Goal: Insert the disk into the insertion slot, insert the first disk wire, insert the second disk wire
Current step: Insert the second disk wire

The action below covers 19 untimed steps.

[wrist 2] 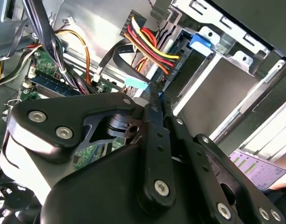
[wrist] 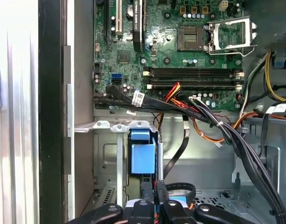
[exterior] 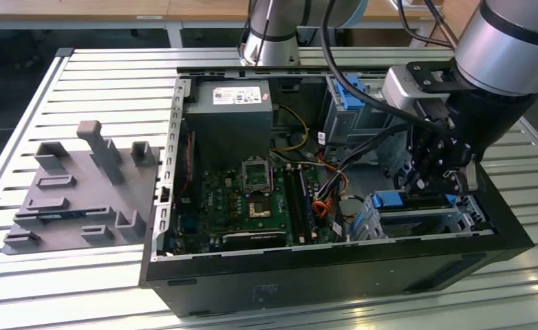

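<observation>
Your gripper (exterior: 439, 180) is clenched on a thin cable end; the insertion slot (exterior: 425, 220) lies just at 6 o'clock.

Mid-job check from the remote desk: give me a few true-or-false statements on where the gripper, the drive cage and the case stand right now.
1. The black gripper is down inside the open black computer case. True.
2. The gripper hangs over the grey plastic fixture plate. False: that plate lies on the slatted table at the exterior view's left, apart from the gripper.
3. In the second wrist view the gripper's fingers are closed at a black flat cable connector. True.
4. The green motherboard's processor socket carries a cooler. False: the socket is bare.
5. A bright blue plastic carrier frame sits in the low silver-grey drive cage in the first wrist view. True.
</observation>
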{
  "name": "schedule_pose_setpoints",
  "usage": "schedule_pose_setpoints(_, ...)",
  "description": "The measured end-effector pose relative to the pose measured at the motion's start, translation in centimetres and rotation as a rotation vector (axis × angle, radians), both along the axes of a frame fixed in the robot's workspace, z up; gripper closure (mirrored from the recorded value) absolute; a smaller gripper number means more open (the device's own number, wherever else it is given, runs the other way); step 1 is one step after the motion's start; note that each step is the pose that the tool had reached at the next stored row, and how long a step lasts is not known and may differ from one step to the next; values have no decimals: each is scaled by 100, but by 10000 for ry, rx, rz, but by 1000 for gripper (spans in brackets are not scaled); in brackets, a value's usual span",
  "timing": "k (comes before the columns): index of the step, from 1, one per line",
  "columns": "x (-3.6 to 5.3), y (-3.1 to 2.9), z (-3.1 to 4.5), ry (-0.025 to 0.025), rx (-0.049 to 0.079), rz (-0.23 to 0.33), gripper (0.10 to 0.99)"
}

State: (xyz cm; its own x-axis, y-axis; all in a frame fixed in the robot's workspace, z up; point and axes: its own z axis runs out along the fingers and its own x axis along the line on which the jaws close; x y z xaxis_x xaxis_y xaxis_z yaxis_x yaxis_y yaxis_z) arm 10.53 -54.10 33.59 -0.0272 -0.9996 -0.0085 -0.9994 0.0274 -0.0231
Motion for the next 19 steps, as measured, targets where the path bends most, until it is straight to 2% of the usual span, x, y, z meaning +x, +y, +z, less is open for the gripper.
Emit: schedule_pose_setpoints(19, 29, -37, -33, 0, 13, -208, 937)
